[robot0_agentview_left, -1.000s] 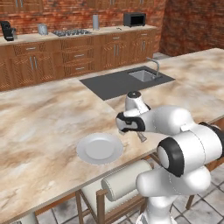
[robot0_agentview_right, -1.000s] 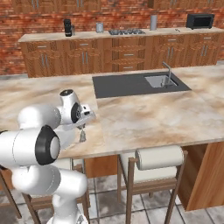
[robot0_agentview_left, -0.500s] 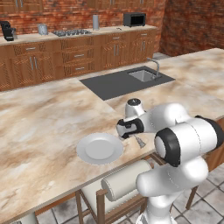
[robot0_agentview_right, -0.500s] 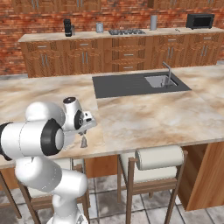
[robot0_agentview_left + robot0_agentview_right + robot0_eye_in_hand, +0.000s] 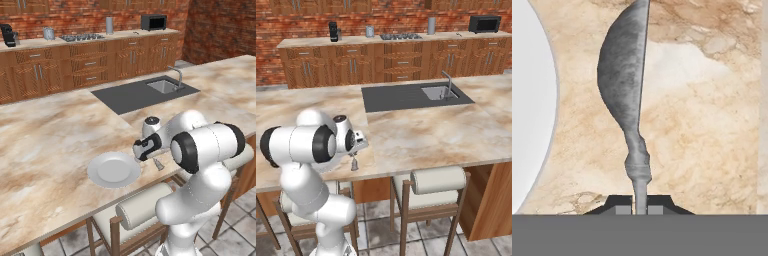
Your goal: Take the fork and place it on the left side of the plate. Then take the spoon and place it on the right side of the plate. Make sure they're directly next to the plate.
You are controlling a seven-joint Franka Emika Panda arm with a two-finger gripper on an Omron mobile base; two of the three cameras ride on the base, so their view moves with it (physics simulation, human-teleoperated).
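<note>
On the left, the white plate is sitting near the front edge of the marble counter. In the hand view its curved rim is running down the left side.

Just right of the plate, the gripper is pointing down at the counter. Its two dark tips are clamped partway along the spoon's handle, as the hand view shows at the gripper. The spoon is held about level, its bowl pointing away from the counter's front edge and turned edge-on. A narrow strip of bare marble is showing between it and the plate rim.

Compared with a second ago, the hand is sitting lower and closer to the plate, and the spoon is now held just above the counter beside the rim. I cannot tell whether its tip is touching the surface.

From the right base view, the spoon's handle end is sticking out from the gripper, toward the counter's front edge.

Further right and far back, the sink is lying well apart from the work.

The descent suggests the arm is setting the spoon down on the plate's right side. What is probably left is lowering it flat, releasing it, and keeping it close to the rim.
</note>
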